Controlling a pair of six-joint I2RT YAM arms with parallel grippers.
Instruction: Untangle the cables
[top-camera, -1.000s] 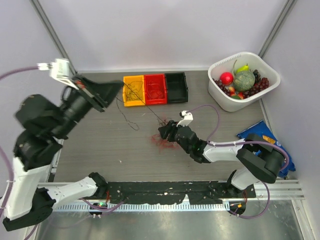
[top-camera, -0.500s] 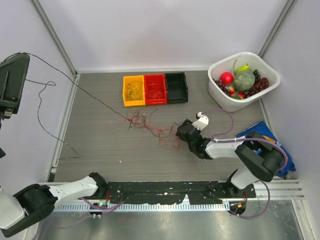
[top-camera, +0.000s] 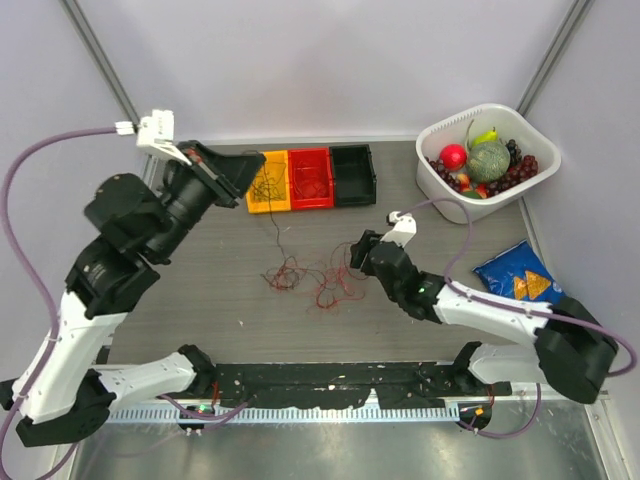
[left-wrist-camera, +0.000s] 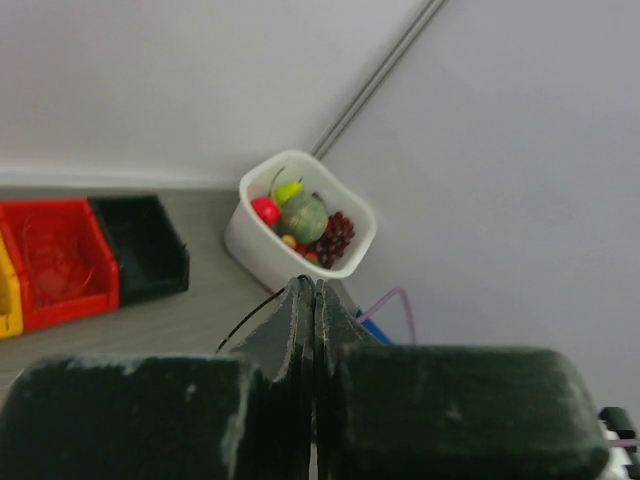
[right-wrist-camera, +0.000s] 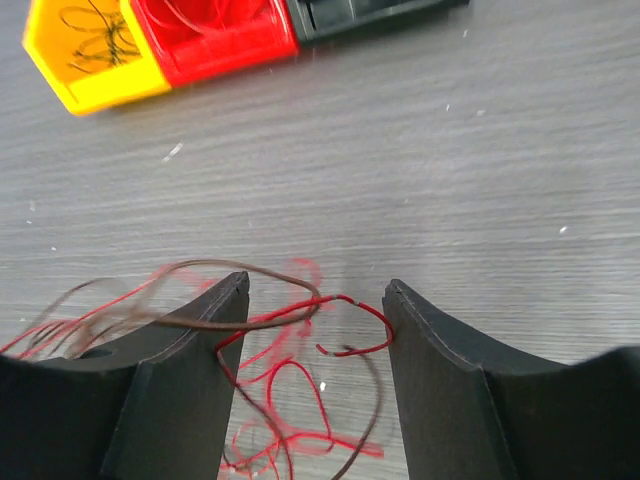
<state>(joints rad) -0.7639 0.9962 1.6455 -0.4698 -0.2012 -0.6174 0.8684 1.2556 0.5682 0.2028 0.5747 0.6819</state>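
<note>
The cables (top-camera: 312, 277) lie as a loose tangle of red and dark loops on the grey table. A thin black cable (top-camera: 275, 222) rises from the tangle to my left gripper (top-camera: 252, 168), which hangs above the yellow bin. In the left wrist view that gripper (left-wrist-camera: 315, 285) is shut, with the black cable (left-wrist-camera: 250, 318) pinched at its tip. My right gripper (top-camera: 358, 256) sits low at the tangle's right edge. It (right-wrist-camera: 315, 290) stands open, and red and brown cable loops (right-wrist-camera: 300, 385) lie loose between its fingers (right-wrist-camera: 185, 370).
Yellow (top-camera: 268, 182), red (top-camera: 311, 178) and black (top-camera: 352, 173) bins stand in a row at the back; the yellow and red ones hold wires. A white basket (top-camera: 487, 160) of fruit is at the back right. A blue snack bag (top-camera: 520, 280) lies at the right edge.
My left arm has swung back from the far left to above the yellow bin, still holding the black cable. The tangle has spread out. My right gripper shifted right and opened slightly wider.
</note>
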